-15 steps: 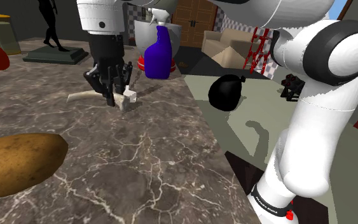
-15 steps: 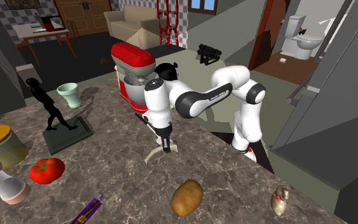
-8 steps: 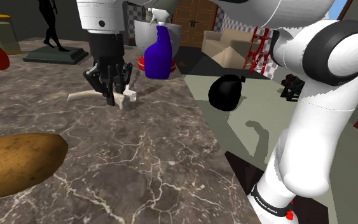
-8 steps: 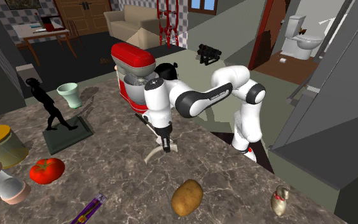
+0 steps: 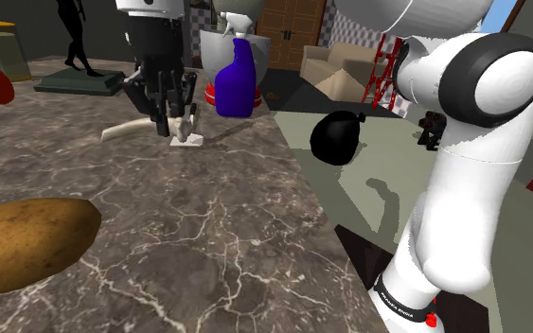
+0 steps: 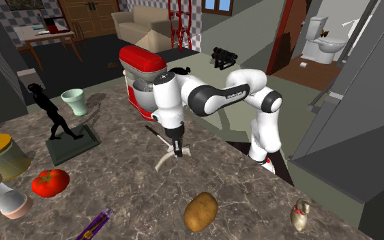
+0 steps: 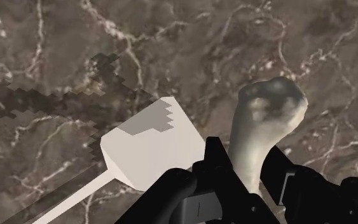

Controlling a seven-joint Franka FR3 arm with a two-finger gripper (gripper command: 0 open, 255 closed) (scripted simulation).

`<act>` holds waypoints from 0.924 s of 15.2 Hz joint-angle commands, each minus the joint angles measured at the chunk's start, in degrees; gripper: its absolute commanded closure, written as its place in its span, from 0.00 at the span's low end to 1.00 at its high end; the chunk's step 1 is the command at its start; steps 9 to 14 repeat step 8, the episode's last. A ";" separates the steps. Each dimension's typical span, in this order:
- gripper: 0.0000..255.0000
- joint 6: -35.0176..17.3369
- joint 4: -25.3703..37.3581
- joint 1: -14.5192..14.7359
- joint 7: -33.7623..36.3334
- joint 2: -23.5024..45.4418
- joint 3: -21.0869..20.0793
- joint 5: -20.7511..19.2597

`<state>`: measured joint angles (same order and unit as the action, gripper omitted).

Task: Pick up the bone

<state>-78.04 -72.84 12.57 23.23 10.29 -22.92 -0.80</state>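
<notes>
the gripper [image 6: 178, 153] has risen from the counter [image 7: 247, 38] since the earlier frame. its fingers are pinched on the bone [image 7: 266, 121], which has come up with it and hangs over the counter. judgement: the grasp is made and the lift is under way. the bone's long axis runs across the fingers, near level, with the knob end sticking out from between them. a white flat-headed tool [image 7: 149, 146] is just beside the bone; whether it lifts too cannot be told.
</notes>
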 commanded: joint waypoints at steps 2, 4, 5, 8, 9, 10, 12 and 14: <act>1.00 3.02 4.49 0.60 0.55 1.59 -0.20 -0.63; 1.00 5.18 7.80 1.07 0.87 2.82 -0.32 -1.12; 1.00 6.31 9.59 1.35 1.05 3.50 -0.38 -1.40; 1.00 7.66 11.74 1.71 1.26 4.35 -0.45 -1.75; 1.00 7.66 11.74 1.71 1.26 4.35 -0.45 -1.75; 1.00 7.66 11.74 1.71 1.26 4.35 -0.45 -1.75; 1.00 7.66 11.74 1.71 1.26 4.35 -0.45 -1.75; 1.00 7.66 11.74 1.71 1.26 4.35 -0.45 -1.75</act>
